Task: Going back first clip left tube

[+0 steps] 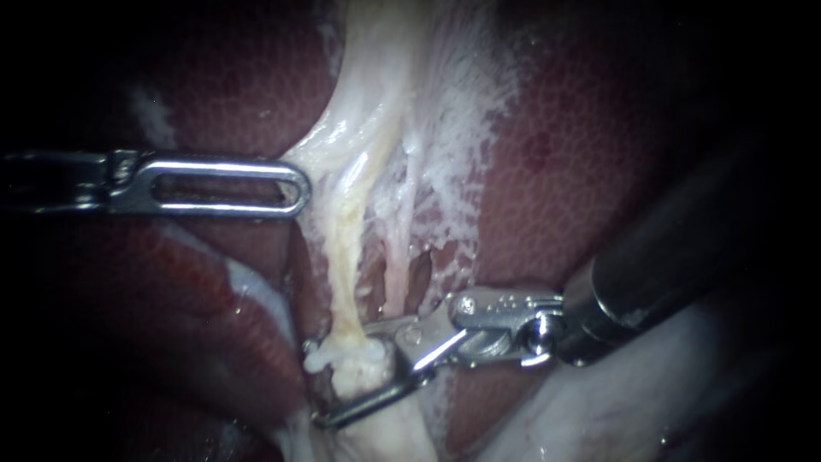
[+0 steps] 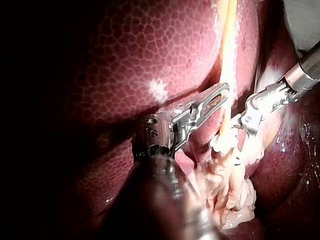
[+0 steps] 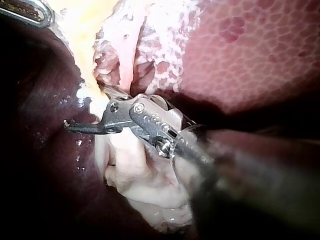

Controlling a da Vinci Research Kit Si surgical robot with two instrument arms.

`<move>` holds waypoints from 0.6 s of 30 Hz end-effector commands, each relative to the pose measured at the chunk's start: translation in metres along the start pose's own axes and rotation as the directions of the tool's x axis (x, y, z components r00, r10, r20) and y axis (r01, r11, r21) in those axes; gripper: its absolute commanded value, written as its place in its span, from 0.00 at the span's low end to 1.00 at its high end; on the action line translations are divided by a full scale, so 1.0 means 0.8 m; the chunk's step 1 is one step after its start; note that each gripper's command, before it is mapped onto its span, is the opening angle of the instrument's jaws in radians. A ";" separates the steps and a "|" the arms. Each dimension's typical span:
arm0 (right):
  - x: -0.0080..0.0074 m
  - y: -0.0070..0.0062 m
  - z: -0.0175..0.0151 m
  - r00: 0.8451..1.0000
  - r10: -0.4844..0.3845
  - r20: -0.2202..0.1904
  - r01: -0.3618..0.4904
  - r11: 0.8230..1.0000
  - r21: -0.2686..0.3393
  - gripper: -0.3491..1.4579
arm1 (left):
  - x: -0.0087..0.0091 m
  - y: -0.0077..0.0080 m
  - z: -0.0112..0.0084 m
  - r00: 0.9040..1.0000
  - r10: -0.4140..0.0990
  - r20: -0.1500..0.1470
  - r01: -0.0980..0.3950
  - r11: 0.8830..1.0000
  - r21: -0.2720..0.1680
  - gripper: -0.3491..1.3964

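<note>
**Right instrument astride the left tube, low in the frame**

In the endoscope view the left tube runs as a yellowish cord from the upper centre down to the lower centre. There the right instrument, whose dark shaft enters from the right edge, has its jaws spread in a V with the tube's pale lower end in the gap. A lumpy whitish band crosses the tube just under the upper jaw. Whether it is a clip or only tissue cannot be made out.

The left instrument comes in from the left edge at mid height. Its slotted jaws are closed on the edge of the white tissue beside the tube, holding it drawn out to the left, well above the right instrument.

A thinner strand runs just right of the tube. Filmy white tissue spreads over the upper centre. Mottled dark red liver lies on both sides.

The right instrument's metal hinge covers the ground right of the tube's lower end. The corners fall into darkness, and the left shaft is cut off at the frame's edge. In the right wrist view the instrument's own blurred shaft hides much of the tissue under it.
</note>
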 end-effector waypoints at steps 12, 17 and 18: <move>0.0025 -0.0004 -0.0046 0.994 0.102 -0.042 -0.103 0.994 -0.029 0.51 | 0.0000 -0.0001 0.0000 1.000 0.000 0.000 0.000 1.000 0.000 0.00; 0.0024 -0.0004 -0.0044 0.994 0.101 -0.042 -0.102 0.994 -0.030 0.51 | 0.0000 -0.0001 0.0000 1.000 0.000 0.000 0.000 1.000 0.000 0.00; 0.0024 -0.0004 -0.0044 0.994 0.101 -0.042 -0.102 0.994 -0.030 0.51 | 0.0000 -0.0001 0.0000 1.000 0.000 0.000 0.000 1.000 0.000 0.00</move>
